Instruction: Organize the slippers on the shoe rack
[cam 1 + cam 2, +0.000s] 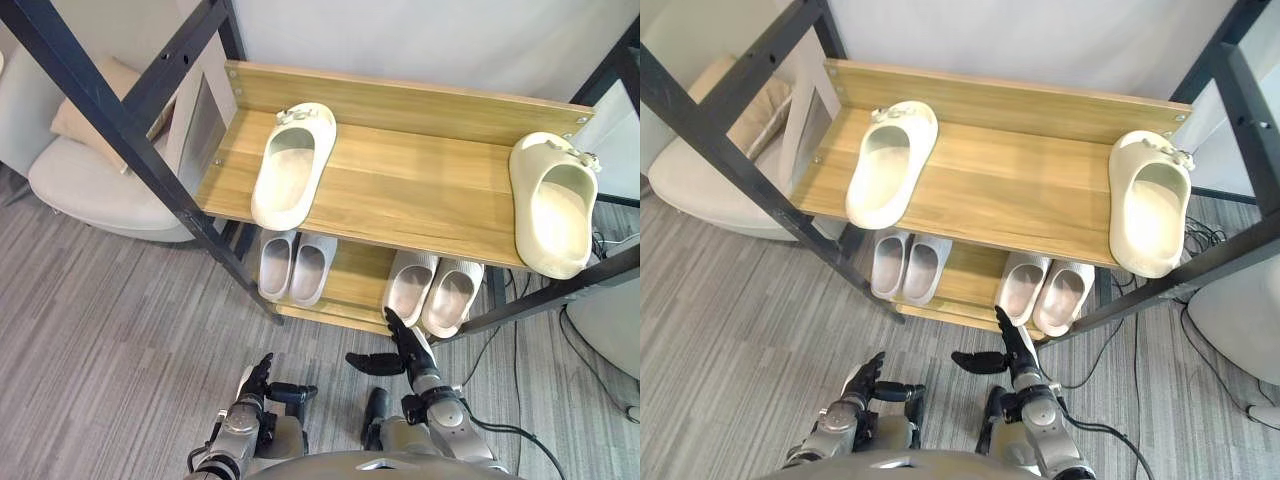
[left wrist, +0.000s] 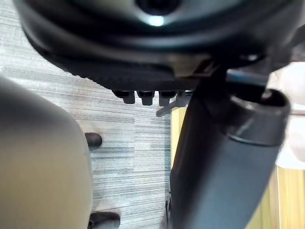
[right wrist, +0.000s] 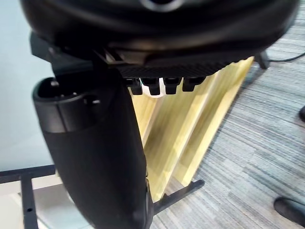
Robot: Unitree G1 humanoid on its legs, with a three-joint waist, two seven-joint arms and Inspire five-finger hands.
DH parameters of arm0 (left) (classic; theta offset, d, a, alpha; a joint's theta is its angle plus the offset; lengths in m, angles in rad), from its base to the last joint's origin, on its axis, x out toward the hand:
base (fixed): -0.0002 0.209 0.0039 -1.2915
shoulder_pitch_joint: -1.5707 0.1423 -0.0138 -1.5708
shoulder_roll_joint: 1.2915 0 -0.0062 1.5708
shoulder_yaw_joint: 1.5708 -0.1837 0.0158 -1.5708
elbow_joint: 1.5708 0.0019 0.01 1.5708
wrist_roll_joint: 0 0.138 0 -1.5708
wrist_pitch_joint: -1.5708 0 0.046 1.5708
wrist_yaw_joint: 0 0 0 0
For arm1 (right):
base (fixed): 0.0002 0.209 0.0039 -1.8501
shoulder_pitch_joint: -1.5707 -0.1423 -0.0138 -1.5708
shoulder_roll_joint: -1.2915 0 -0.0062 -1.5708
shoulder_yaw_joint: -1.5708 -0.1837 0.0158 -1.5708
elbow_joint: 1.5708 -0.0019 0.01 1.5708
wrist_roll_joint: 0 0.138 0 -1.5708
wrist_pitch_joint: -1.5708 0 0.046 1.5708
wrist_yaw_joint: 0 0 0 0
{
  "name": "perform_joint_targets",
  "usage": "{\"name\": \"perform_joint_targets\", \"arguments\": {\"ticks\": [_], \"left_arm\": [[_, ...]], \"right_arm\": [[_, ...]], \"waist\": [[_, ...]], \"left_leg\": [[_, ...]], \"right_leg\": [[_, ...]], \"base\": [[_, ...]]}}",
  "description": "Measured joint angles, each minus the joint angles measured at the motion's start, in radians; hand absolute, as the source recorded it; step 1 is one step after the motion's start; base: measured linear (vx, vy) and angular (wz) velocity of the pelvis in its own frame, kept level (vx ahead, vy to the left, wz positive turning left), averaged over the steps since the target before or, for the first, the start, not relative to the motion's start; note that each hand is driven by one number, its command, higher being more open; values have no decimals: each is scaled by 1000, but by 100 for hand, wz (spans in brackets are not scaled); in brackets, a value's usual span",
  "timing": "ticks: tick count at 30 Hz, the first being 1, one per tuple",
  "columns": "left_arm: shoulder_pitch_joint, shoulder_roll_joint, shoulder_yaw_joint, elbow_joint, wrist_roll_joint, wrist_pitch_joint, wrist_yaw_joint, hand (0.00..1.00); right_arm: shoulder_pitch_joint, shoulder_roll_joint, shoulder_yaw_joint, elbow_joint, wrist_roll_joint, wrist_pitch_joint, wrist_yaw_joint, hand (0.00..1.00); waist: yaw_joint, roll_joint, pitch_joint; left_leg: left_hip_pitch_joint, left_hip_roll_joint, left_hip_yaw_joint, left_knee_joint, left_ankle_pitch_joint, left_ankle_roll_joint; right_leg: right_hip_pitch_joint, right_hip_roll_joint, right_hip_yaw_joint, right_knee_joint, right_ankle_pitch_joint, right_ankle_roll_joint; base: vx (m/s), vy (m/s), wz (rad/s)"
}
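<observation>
My left hand (image 1: 258,385) and right hand (image 1: 408,352) hang just before the shoe rack (image 1: 420,110), fingers loosely straight, holding nothing. On the rack's lower shelf sit one grey pair (image 1: 292,266) and a second grey pair (image 1: 433,290). On its top shelf two cream slippers lie well apart: the left slipper (image 1: 290,165), and the right slipper (image 1: 555,205) overhanging the front edge. They look like light, springy foam; I'd pinch the heel rim.

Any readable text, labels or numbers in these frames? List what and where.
None: no word, label, number or sign can be read.
Left cream slipper and right cream slipper on the top shelf: small ornaments, no legible print.
Left grey pair and right grey pair on the lower shelf: plain.
</observation>
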State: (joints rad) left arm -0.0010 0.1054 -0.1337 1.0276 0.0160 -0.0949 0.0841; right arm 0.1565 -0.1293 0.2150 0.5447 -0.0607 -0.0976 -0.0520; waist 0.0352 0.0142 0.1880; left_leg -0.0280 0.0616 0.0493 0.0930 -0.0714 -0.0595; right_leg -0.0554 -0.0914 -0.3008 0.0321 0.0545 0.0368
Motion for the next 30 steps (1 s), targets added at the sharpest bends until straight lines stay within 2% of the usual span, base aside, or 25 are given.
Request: {"name": "perform_joint_targets", "arguments": {"ticks": [7,11,14,19,21,26,30], "left_arm": [[9,3,-27,-4,16,-1,-14,100],[37,7,-98,-88,15,-1,-27,100],[80,28,-182,-238,-8,-2,-46,100],[118,124,-403,-538,-36,-38,-144,100],[120,145,-449,-601,-45,-50,-174,100],[133,187,-534,-791,-180,-55,-269,100],[133,205,-576,-926,-274,-55,-291,100]], "right_arm": [[-3,-7,-7,71,-21,6,5,100],[16,-2,-45,91,-26,8,2,100],[29,-2,-69,103,-25,8,2,100],[53,-18,-79,114,-27,7,4,100],[57,-27,-81,116,-33,6,5,100],[55,-46,-84,116,-59,4,14,100],[55,-50,-83,116,-67,4,21,100]], "waist": [[-7,-3,-15],[-13,2,-23],[-14,3,-24],[-20,11,-29],[-22,17,-33],[-43,35,-46],[-44,43,-54]], "left_leg": [[56,-7,21,-35,13,8],[72,-10,22,-42,14,10],[83,-13,22,-51,15,13],[87,-15,22,-63,17,15],[90,-15,23,-68,17,15],[97,-15,23,-73,17,16],[104,-14,24,-73,17,16]], "right_leg": [[73,18,24,-104,57,-2],[90,18,28,-117,63,-1],[95,17,31,-117,63,-1],[93,16,33,-116,63,0],[93,16,35,-116,62,1],[97,17,35,-116,59,2],[104,17,36,-116,59,2]], "base": [[-22,9,-10],[-10,6,-2],[0,0,0],[0,0,0],[15,4,-1],[0,0,0],[0,0,0]]}}
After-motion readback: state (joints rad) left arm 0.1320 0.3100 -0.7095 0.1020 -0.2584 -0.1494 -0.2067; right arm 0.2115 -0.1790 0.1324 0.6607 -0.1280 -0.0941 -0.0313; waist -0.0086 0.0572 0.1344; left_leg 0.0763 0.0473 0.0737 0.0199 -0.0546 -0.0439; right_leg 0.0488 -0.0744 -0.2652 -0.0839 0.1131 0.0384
